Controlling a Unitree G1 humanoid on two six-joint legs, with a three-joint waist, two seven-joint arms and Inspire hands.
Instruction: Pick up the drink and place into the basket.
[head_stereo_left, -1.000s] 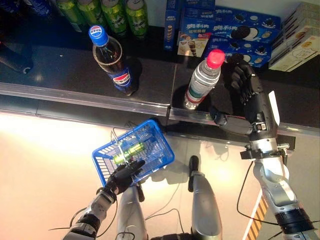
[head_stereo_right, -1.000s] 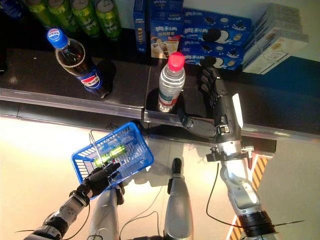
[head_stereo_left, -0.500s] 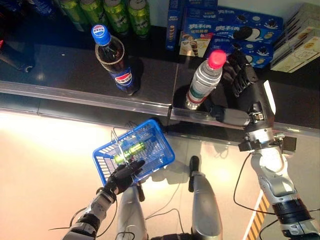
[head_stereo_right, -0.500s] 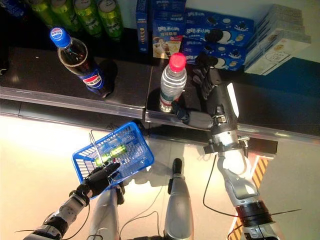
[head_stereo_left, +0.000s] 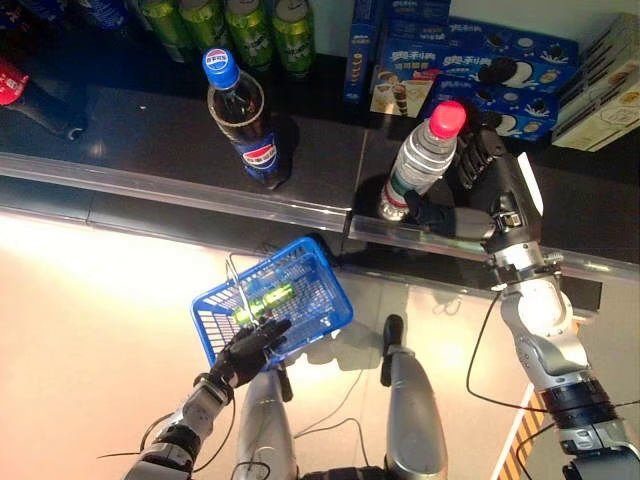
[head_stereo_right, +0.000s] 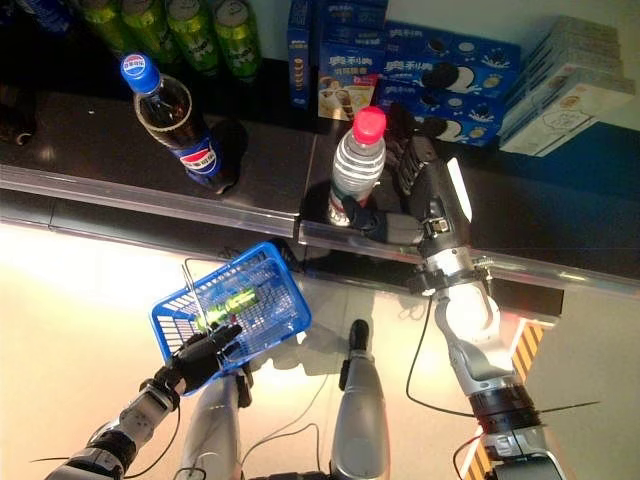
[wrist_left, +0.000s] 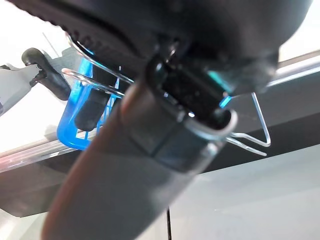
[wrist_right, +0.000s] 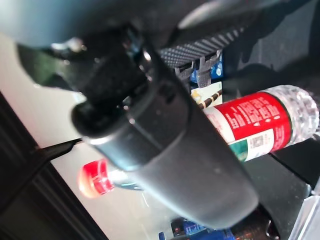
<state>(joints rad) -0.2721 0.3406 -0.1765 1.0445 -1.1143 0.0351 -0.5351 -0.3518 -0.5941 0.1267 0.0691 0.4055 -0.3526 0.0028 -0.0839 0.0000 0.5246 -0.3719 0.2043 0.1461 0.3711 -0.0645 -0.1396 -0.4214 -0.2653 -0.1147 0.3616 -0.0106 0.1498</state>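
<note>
A: Where's the dark right hand (head_stereo_left: 488, 178)?
B: Arm stretched forward, fingers extended, thumb spread apart.
A: And the dark left hand (head_stereo_left: 247, 352)?
B: Low, forearm bent, fingers curled.

Dark shelf (head_stereo_left: 150, 140): cola bottle (head_stereo_left: 245, 125), water bottle (head_stereo_left: 420, 165), green cans (head_stereo_left: 250, 25), blue boxes (head_stereo_left: 480, 70).

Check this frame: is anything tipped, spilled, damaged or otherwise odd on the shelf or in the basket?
Nothing stands out. The water bottle and cola bottle stand upright on the shelf. A green can lies on its side in the blue basket, held by the left hand. The right hand is beside the water bottle.
</note>
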